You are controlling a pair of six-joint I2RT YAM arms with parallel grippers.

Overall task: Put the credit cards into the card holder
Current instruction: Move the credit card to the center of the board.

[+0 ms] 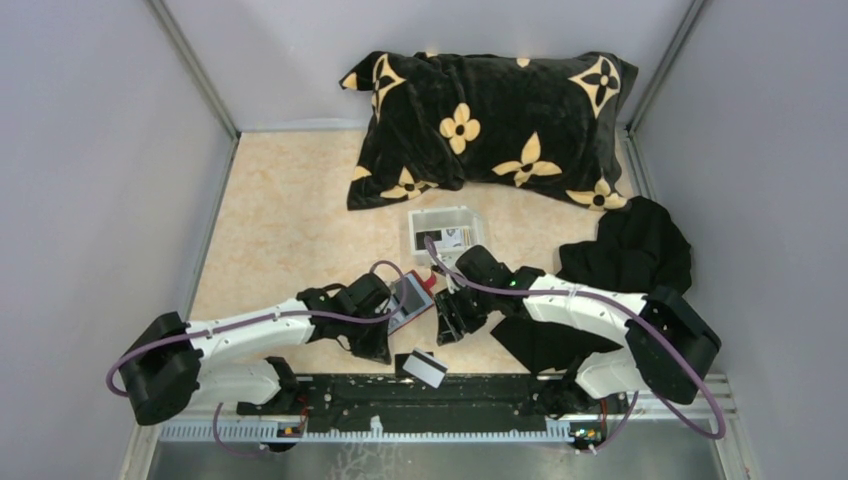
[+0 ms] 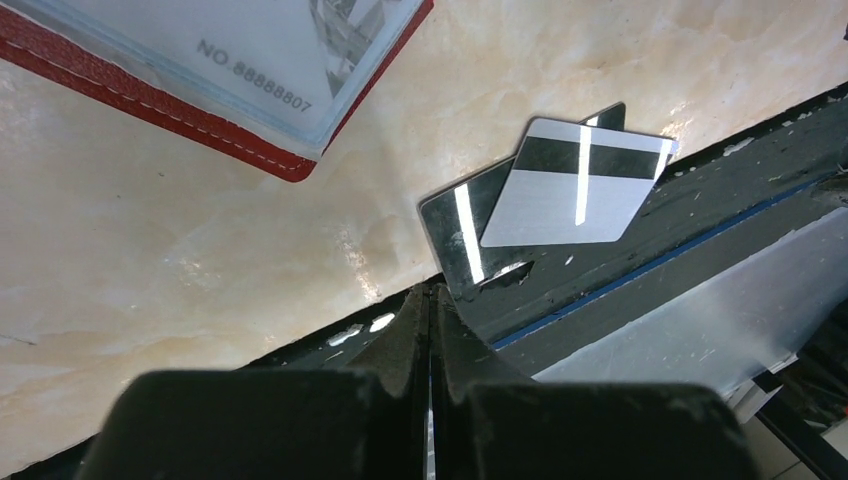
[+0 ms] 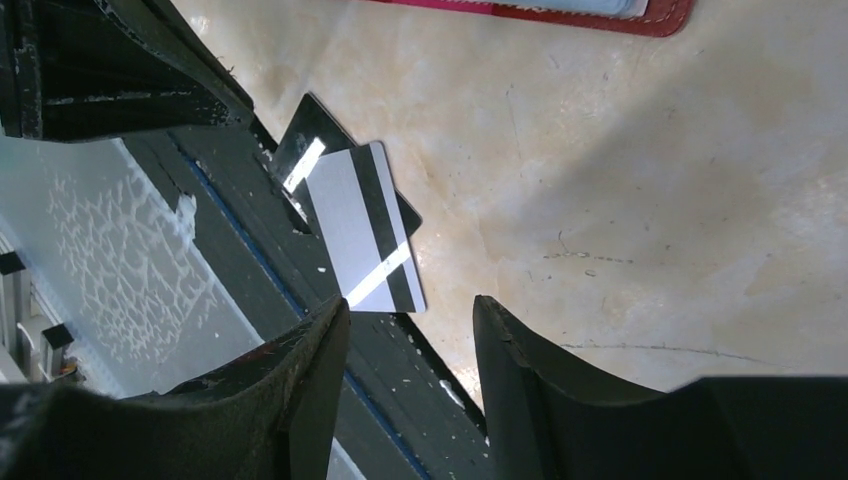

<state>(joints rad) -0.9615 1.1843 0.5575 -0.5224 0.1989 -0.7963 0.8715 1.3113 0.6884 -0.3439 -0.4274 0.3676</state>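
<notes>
The red card holder (image 1: 410,302) lies open on the table between my two grippers, its clear pocket showing a pale card marked with a number (image 2: 250,50). Its red edge shows at the top of the right wrist view (image 3: 600,10). Two credit cards lie stacked at the table's near edge, a silver one with a black stripe (image 2: 575,185) on top of a black one (image 2: 460,225). They also show in the top view (image 1: 422,368) and the right wrist view (image 3: 365,230). My left gripper (image 2: 432,292) is shut and empty just left of the cards (image 1: 383,348). My right gripper (image 3: 410,312) is open and empty above the table (image 1: 447,328).
A small white tray (image 1: 447,228) holding more cards sits behind the holder. A black pillow with yellow flowers (image 1: 490,130) lies at the back. A black cloth (image 1: 625,260) lies at the right under my right arm. A black rail (image 1: 420,395) runs along the near edge.
</notes>
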